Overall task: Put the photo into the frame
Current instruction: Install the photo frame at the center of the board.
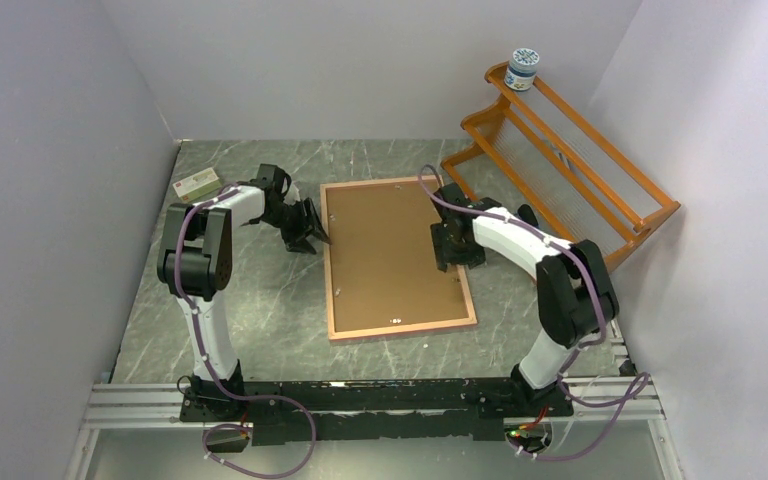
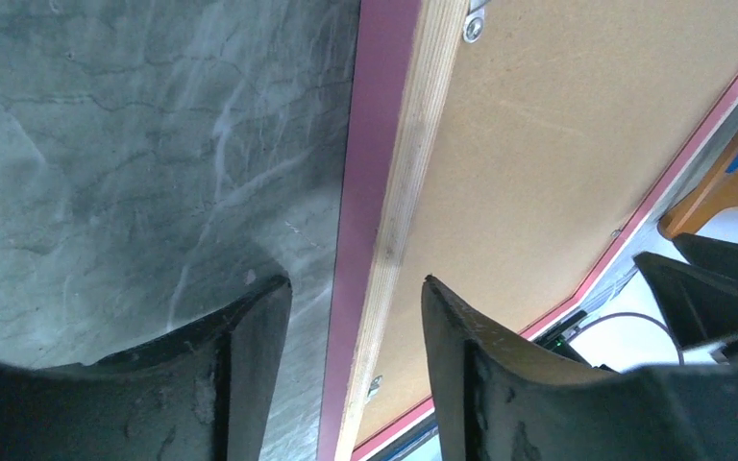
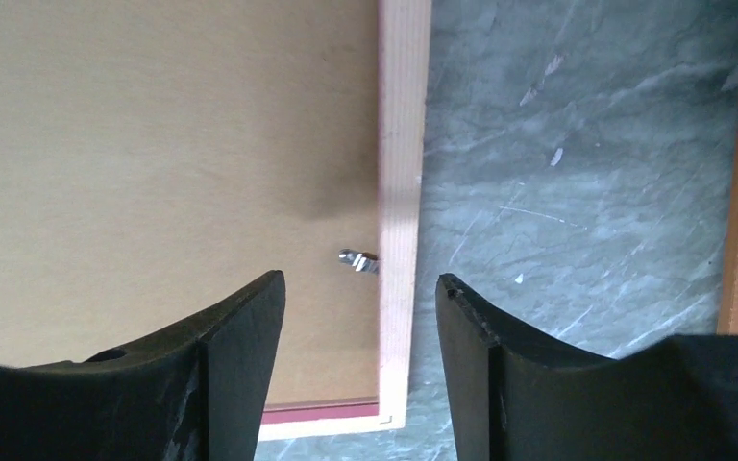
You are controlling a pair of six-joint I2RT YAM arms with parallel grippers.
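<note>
- Left gripper (image 2: 356,293) is hovering with jaws partly open, gripping nothing, the left rail of the frame (image 2: 375,144) showing between them.
- Right gripper (image 3: 360,283) is hovering with jaws parted and empty over the right rail.
- The frame is lying back-up on the table (image 1: 260,310) between them, backing board (image 1: 390,250) showing.

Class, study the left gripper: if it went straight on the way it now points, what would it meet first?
Most likely the frame: its long rail runs between the open jaws of the left gripper, with the brown backing board just beyond. Depth is unclear from the wrist view.
</note>
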